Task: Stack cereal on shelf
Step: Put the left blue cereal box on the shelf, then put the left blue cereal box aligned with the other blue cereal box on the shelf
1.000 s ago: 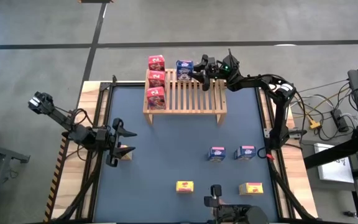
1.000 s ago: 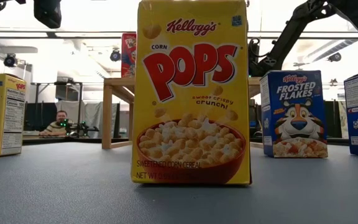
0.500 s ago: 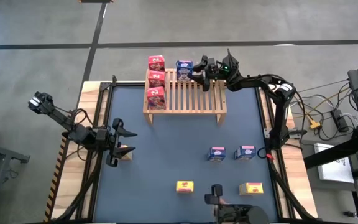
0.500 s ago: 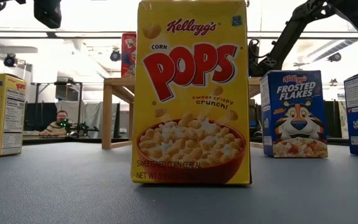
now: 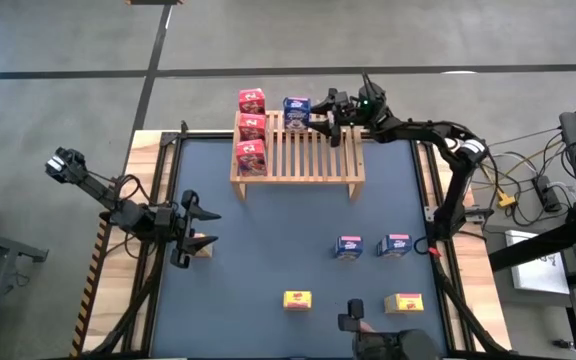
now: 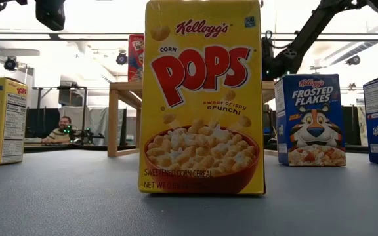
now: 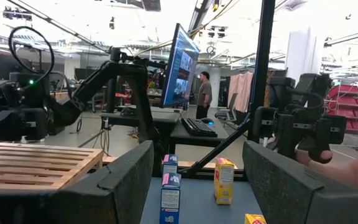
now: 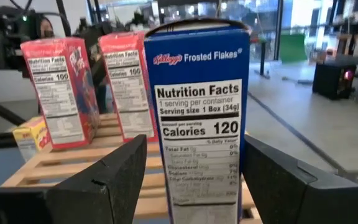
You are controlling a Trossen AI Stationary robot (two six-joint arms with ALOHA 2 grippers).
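The shelf (image 5: 303, 150), a light slatted wooden rack, stands at the table's far side. Three red cereal boxes (image 5: 251, 128) stand in a row along its left end. A blue cereal box (image 8: 197, 118) stands upright at its far edge (image 5: 296, 108). My right gripper (image 8: 194, 143) reaches in level from the right (image 5: 315, 114). It is open, one finger on each side of the blue box. My left gripper (image 5: 193, 225) waits open over the table's left edge (image 7: 197, 180), with nothing between its fingers.
Two blue boxes (image 5: 349, 247) (image 5: 395, 245) stand on the mat at the right. Two yellow boxes (image 5: 297, 299) (image 5: 404, 303) stand near the front edge. The nearer yellow box (image 6: 202, 98) fills the low view. Bare mat lies between the shelf and these boxes.
My right arm has shifted a little over the shelf's far right corner. The blue box has stayed upright on the slats.
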